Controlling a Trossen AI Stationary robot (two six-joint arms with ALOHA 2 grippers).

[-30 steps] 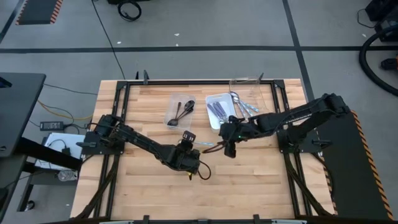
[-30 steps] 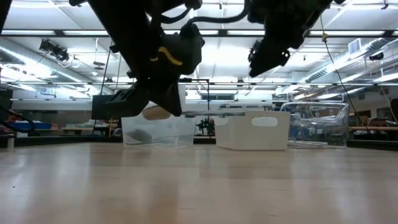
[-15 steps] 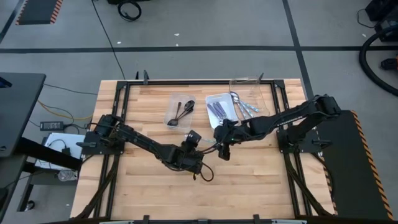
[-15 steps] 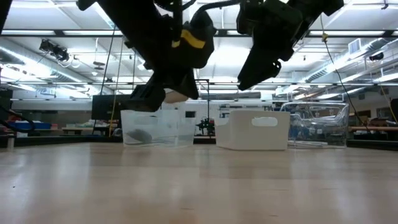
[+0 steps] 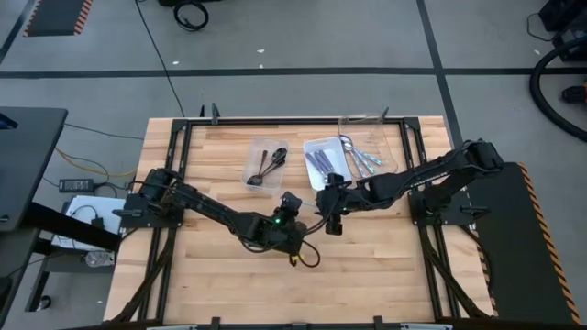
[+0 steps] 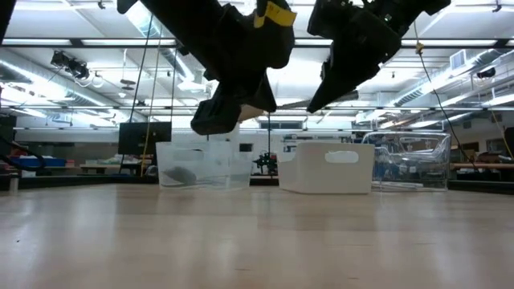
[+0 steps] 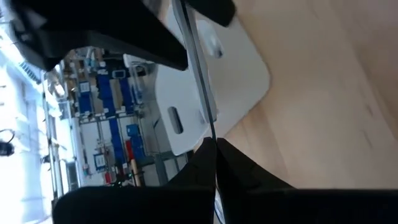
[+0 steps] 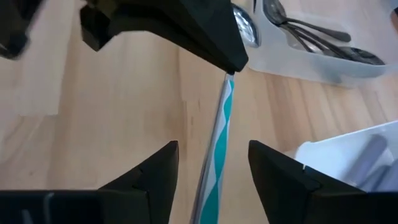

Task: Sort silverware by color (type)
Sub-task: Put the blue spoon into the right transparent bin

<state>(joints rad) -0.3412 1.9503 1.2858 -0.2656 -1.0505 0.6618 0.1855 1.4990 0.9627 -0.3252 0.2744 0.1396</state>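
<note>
— Silverware: where did it sit?
— Dark spoons (image 5: 266, 167) lay in the clear tray (image 5: 254, 152); purple-handled ones (image 5: 323, 165) filled the white tray (image 5: 336, 145) just beside it, and silver spoons (image 5: 359, 159) filled another clear tray (image 5: 347, 121) on the white tray's far side.
— And the arms?
— Both met above the bare wood, near the white tray. The left gripper (image 7: 213, 163) was clamped shut on a teal-and-white striped spoon (image 8: 217, 140), lifted off the table (image 5: 385, 266). The right gripper (image 8: 208, 163) stood wide, one finger either side of that handle, not touching.
— Anything unclear?
— The spoon's bowl was partly hidden, and from above the utensil was barely visible.
</note>
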